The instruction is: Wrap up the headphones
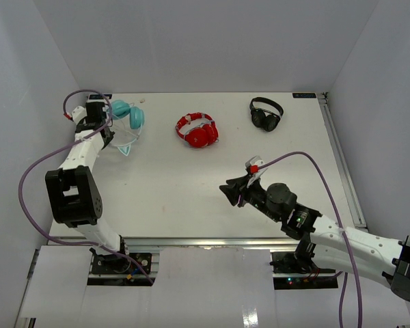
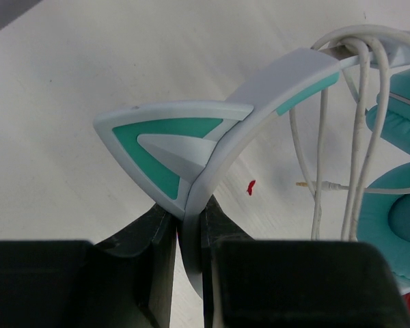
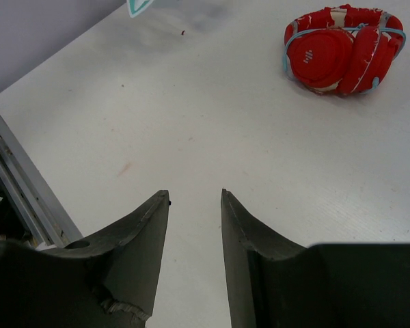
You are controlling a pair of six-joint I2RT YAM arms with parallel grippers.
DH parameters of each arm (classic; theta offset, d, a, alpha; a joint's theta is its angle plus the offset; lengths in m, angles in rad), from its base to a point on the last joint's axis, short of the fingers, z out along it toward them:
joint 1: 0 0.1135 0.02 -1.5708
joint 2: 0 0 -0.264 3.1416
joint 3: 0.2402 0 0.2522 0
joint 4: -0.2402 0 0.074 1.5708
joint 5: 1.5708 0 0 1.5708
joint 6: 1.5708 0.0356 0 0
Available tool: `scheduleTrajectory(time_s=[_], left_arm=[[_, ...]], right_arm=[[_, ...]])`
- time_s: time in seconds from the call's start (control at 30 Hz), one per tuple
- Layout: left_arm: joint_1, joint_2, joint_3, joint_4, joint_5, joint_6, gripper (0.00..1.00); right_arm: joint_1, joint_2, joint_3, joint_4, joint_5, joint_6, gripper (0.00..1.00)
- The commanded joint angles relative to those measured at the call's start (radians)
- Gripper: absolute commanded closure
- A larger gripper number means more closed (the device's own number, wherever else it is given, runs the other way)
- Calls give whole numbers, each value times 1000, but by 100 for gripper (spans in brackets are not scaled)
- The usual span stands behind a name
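Observation:
The teal headphones (image 1: 128,117) are held up over the table's far left, ear cups folded together. In the left wrist view their pale headband (image 2: 260,102) with a teal cat-ear point (image 2: 157,143) fills the middle. The thin white cable (image 2: 359,137) hangs in loops over the band beside a teal ear cup (image 2: 396,171), and its plug (image 2: 307,184) sticks out in the air. My left gripper (image 1: 111,134) (image 2: 188,208) is shut on the headband just below the cat ear. My right gripper (image 1: 227,189) (image 3: 195,195) is open and empty over bare table near the middle.
Red headphones (image 1: 198,130) (image 3: 342,49) lie at the back centre and black headphones (image 1: 266,114) at the back right. A metal rail (image 1: 342,157) runs along the table's right edge. White walls enclose the left, back and right.

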Motion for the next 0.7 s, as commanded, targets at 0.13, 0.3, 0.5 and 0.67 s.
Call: scheduleTrajectory(time_s=[0.13,0.3,0.5,0.67], left_arm=[[84,26,-17,131,75,-20,100],[102,71,-38,144,78,-21,100],[121,89,-76,184,68,-23,100],[128,110,-92,214,82,10,100]], right_arm=[[6,-60,-32,75,16,-4,57],[6,-84,-29,62,19,-6,56],[6,-119,-46,63,15,-4,56],[6,-128,-53,63,21,-4,56]])
